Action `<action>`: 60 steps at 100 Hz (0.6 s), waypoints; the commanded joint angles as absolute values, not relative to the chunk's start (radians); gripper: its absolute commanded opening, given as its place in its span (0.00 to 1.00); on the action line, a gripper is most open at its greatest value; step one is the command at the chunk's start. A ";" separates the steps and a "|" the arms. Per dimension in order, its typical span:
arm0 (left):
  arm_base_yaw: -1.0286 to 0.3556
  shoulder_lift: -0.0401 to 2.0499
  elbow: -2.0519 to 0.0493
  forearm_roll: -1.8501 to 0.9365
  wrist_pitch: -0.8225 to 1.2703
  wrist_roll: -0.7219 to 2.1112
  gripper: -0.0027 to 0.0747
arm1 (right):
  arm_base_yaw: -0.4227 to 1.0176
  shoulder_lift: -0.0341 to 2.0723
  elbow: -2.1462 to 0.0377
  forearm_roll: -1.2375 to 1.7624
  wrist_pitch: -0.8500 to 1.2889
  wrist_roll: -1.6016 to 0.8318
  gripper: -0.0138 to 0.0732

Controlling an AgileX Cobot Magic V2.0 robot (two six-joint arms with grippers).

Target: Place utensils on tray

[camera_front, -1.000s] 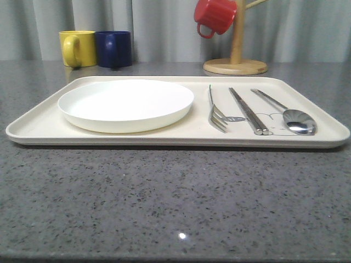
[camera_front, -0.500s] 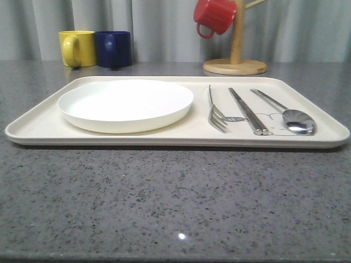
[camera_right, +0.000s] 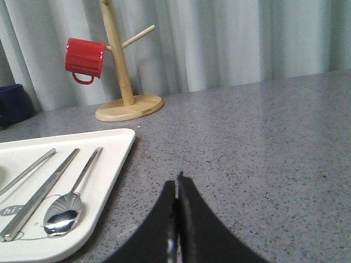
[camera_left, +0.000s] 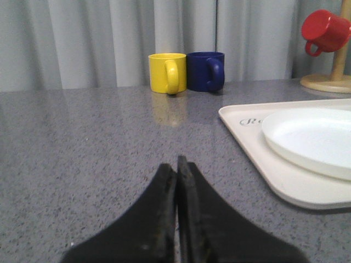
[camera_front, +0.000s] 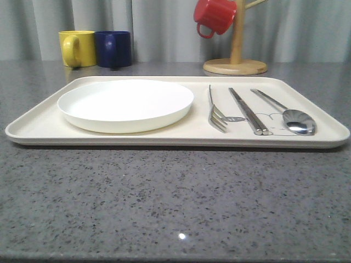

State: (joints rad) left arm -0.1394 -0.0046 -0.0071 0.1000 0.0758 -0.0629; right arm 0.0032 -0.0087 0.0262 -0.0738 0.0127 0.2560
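The cream tray (camera_front: 38,129) lies across the grey table. On its right half rest the utensils: a silver fork (camera_front: 215,112), a pair of chopsticks (camera_front: 248,112) and a spoon (camera_front: 293,119), side by side. The right wrist view shows the spoon (camera_right: 66,211), the chopsticks (camera_right: 41,194) and the tray's corner (camera_right: 118,145). My right gripper (camera_right: 176,183) is shut and empty over bare table, to the right of the tray. My left gripper (camera_left: 176,166) is shut and empty over bare table, to the left of the tray (camera_left: 249,131).
A round white plate (camera_front: 125,103) fills the tray's left half. A yellow mug (camera_front: 77,47) and a blue mug (camera_front: 114,48) stand at the back left. A red mug (camera_front: 215,15) hangs on a wooden mug tree (camera_front: 236,60) at the back right.
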 commanded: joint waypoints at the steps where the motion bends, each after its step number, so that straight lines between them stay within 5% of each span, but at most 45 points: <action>1: -0.121 -0.040 -0.007 0.090 -0.021 -0.078 0.01 | -0.001 -0.033 0.010 -0.077 -0.069 0.248 0.07; 60: -0.108 -0.040 0.037 0.074 -0.122 -0.080 0.01 | -0.001 -0.033 0.010 -0.077 -0.070 0.248 0.07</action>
